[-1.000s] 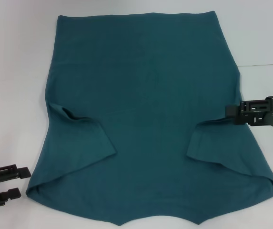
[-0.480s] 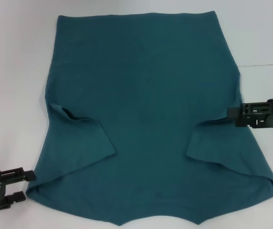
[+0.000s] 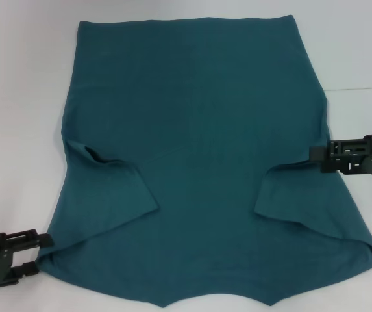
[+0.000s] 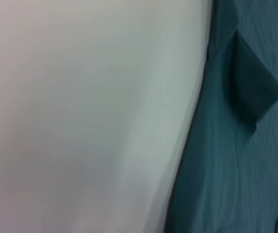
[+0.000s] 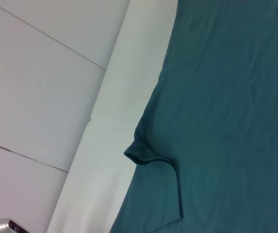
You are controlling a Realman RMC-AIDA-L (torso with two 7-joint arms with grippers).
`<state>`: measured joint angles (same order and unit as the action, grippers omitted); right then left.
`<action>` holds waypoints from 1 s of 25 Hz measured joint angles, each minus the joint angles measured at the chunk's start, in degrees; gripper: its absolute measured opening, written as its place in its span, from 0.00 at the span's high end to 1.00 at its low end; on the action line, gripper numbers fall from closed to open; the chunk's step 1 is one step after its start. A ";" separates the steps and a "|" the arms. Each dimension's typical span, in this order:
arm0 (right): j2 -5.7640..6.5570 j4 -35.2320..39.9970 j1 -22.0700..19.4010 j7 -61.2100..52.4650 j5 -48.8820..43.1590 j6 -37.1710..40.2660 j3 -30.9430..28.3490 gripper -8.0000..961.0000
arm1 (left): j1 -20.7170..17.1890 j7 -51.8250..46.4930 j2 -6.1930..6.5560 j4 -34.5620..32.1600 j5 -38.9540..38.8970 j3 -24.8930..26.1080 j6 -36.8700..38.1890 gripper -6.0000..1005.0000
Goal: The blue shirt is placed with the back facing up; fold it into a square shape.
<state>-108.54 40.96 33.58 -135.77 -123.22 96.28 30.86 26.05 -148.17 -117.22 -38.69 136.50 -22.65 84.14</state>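
The blue shirt point(image 3: 198, 130) lies flat on the white table point(image 3: 17, 97), plain side up, with no lettering showing. Both short sleeves are folded inward: the left sleeve point(image 3: 117, 195) and the right sleeve point(image 3: 296, 195). My left gripper point(image 3: 35, 255) is open and empty, at the shirt's near left corner, just off the fabric's edge. My right gripper point(image 3: 317, 158) sits at the shirt's right edge beside the folded right sleeve. The shirt also shows in the left wrist view point(image 4: 236, 160) and in the right wrist view point(image 5: 226, 97).
The white table reaches past the shirt on the left and far sides. A thin seam line point(image 3: 361, 88) crosses it on the right. The right wrist view shows the table's edge point(image 5: 105, 145) and a tiled floor point(image 5: 32, 97) beyond.
My left gripper has moved right and slightly nearer, up to the shirt's near left corner. My right gripper has stayed where it was. The shirt has not moved.
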 joint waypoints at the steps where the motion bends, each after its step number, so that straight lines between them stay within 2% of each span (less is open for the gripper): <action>1: 0.00 0.00 0.00 0.03 0.00 0.00 -0.02 0.27 | 0.17 0.13 0.01 0.34 0.00 -0.11 -0.14 0.27; 12: -0.11 -0.02 -0.25 0.41 0.00 0.05 -0.20 0.27 | 2.64 0.24 0.06 2.99 -0.04 -2.70 -2.80 0.27; 25: 0.29 -0.19 -0.83 1.74 -0.01 0.19 0.14 0.27 | 2.33 1.76 0.06 2.74 -2.10 -2.30 -2.93 0.37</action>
<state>-108.26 40.76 32.75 -134.03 -123.23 96.47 31.01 28.39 -146.41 -117.16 -35.95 134.39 -24.95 81.20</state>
